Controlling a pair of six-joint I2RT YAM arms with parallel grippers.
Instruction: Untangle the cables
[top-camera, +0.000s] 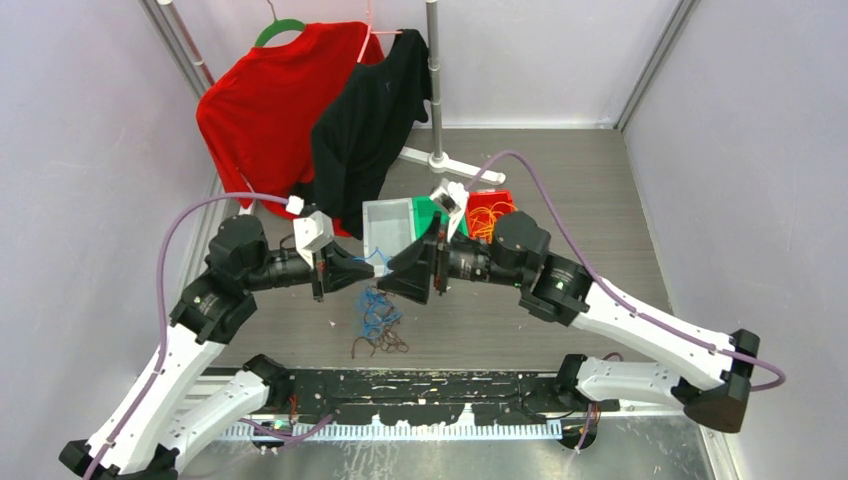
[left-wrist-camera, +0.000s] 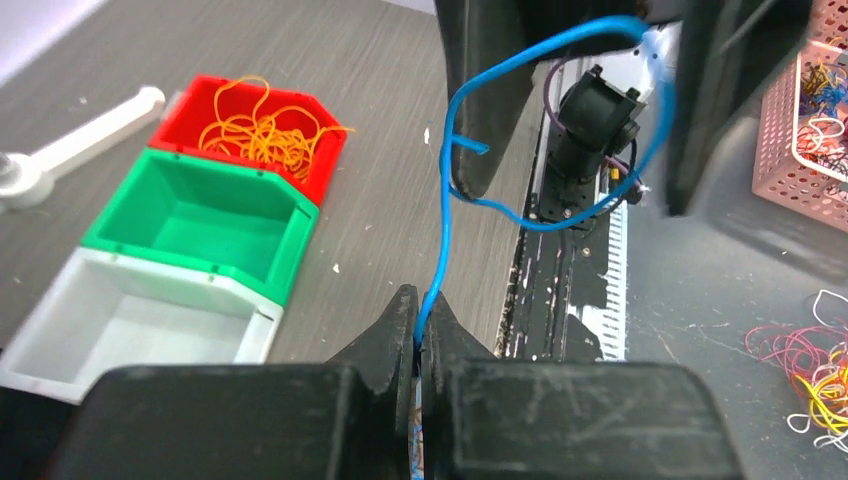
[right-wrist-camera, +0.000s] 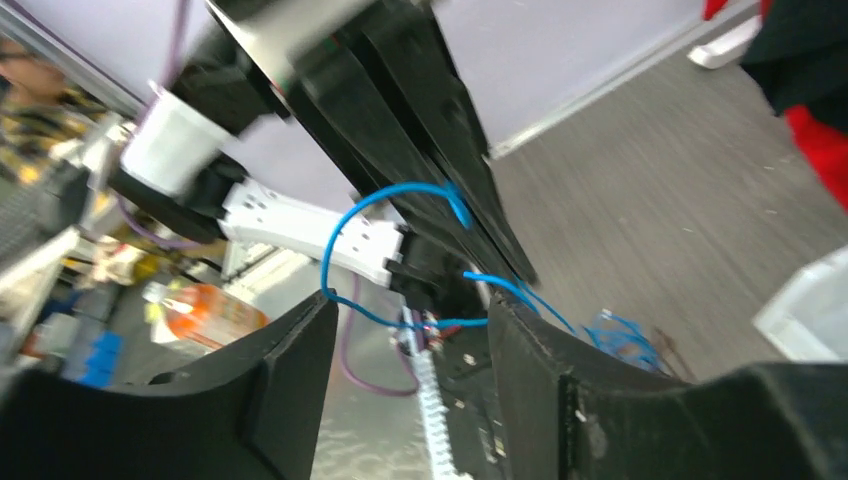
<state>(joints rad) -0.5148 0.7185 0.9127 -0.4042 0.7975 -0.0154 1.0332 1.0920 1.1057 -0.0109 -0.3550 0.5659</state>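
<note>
Fig.: both grippers meet above the bench centre on one blue cable.
We see the left gripper (left-wrist-camera: 420, 322) pinched tight on the blue cable (left-wrist-camera: 443, 215), which rises & loops betw. the fingers (left-wrist-camera: 478, 110) of the right gripper (right-wrist-camera: 410, 305), whose jaws are spread wide and clamp nothing. Other blue & dark cables (top-camera: 376, 325) lie heaped betw. centre and near edge. Orange cables (left-wrist-camera: 262, 130) fill the red bin (left-wrist-camera: 322, 165), beside the green bin (left-wrist-camera: 200, 212) and white bin (left-wrist-camera: 130, 320), toward the far edge.

Bright even light, blurred wrist views
</note>
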